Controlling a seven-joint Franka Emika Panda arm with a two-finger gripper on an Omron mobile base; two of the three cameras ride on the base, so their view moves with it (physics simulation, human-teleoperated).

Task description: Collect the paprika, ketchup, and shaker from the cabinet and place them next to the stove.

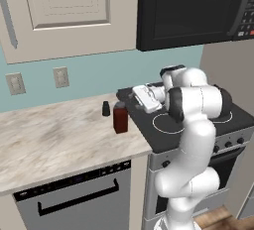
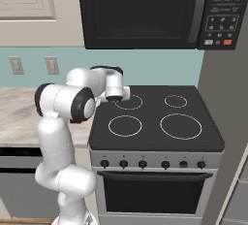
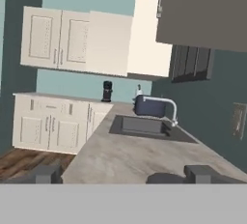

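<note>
- Gripper spread wide, empty, lying level over the back left corner of the stove, pointing left toward the counter.
- In hand view, two dark fingertips far apart at the bottom edge, nothing between them.
- Hand view looking along the counter toward a sink with a curved faucet; a dark coffee machine farther back, beige wall and base cabinets beyond.
- Paprika upright on the counter just left of the stove edge, below and left of the gripper, apart from it.
- Shaker upright on the counter just behind and left of the paprika, near it, not touching.
- Ketchup: cannot tell where.
- In right base view, gripper seen end-on at the stove's back left, wrist folded over the back left burner ring; a sliver of dark red just left of the stove, behind the elbow.
- Cabinet on the wall above the counter, panelled door shut, bar handle at its left.
- Black microwave hung above the stove.
- Two wall outlets on the teal backsplash behind the counter.
- Dishwasher under the counter, left of the oven front.
</note>
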